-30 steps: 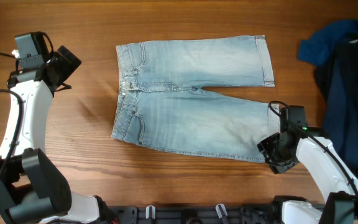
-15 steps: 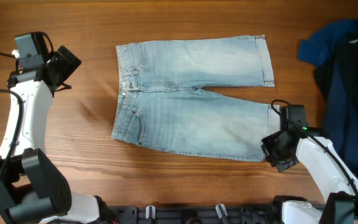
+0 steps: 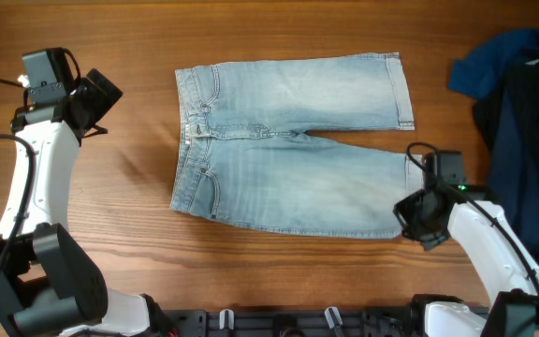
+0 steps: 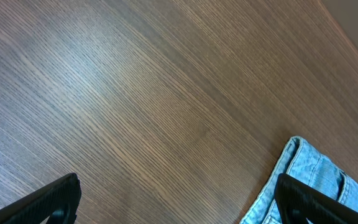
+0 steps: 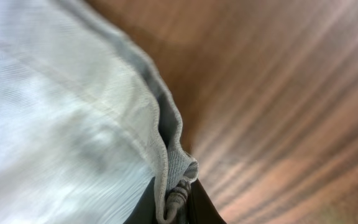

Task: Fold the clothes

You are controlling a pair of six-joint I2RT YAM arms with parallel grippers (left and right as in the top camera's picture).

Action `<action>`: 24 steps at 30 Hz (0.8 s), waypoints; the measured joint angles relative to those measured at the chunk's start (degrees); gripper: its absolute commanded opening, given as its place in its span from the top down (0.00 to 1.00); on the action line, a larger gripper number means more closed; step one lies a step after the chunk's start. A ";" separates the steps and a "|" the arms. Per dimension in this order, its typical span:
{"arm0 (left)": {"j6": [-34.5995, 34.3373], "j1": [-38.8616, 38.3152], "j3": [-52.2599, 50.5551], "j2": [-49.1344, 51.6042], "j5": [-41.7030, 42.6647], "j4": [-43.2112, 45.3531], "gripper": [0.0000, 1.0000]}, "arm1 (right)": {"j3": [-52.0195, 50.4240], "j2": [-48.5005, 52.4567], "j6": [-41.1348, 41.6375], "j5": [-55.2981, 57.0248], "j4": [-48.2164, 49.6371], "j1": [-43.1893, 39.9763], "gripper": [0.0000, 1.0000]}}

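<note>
**Cuff pinched, leg being straightened**

The jeans (image 3: 288, 150) lie flat mid-table (image 3: 251, 37), legs pointing right. Looks like a straightening grab: the near leg is being shifted toward the far leg. The right gripper (image 3: 412, 217) is clamped on the near cuff (image 5: 176, 171). The left gripper (image 4: 176, 199) hangs wide open over bare wood, holding nothing.

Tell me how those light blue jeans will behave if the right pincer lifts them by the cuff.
The jeans will probably drape rather than stay flat: the cuff already bunches where the right pincer is shut on it. Spread flat on the table, most of the cloth would likely drag behind. The woven denim looks unlikely to slip out.
</note>
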 measured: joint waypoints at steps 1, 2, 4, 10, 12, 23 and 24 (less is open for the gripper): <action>0.00 0.00 0.00 0.02 0.02 0.00 0.00 | 0.76 0.00 -1.20 0.02 0.09 -0.02 0.96; 0.00 0.00 0.00 0.00 0.02 0.00 0.00 | 1.36 0.00 -2.25 0.02 0.35 -0.02 0.96; 0.00 0.00 0.00 0.00 0.02 0.00 0.00 | 2.36 0.00 -4.48 0.04 0.94 -0.02 0.96; 0.00 0.00 0.00 0.00 0.02 -0.02 0.00 | 2.58 0.00 -7.61 0.20 2.01 0.00 0.96; 0.00 0.00 0.00 0.02 0.02 -0.02 0.00 | 2.58 0.00 -8.22 0.22 2.23 -0.02 0.96; 0.09 0.00 0.09 0.02 2.03 -0.76 0.00 | 2.58 0.00 -11.93 0.61 2.47 -0.02 0.92; -0.02 0.00 0.11 0.02 3.65 -2.64 0.00 | 2.58 0.00 -12.15 0.68 2.54 -0.02 0.92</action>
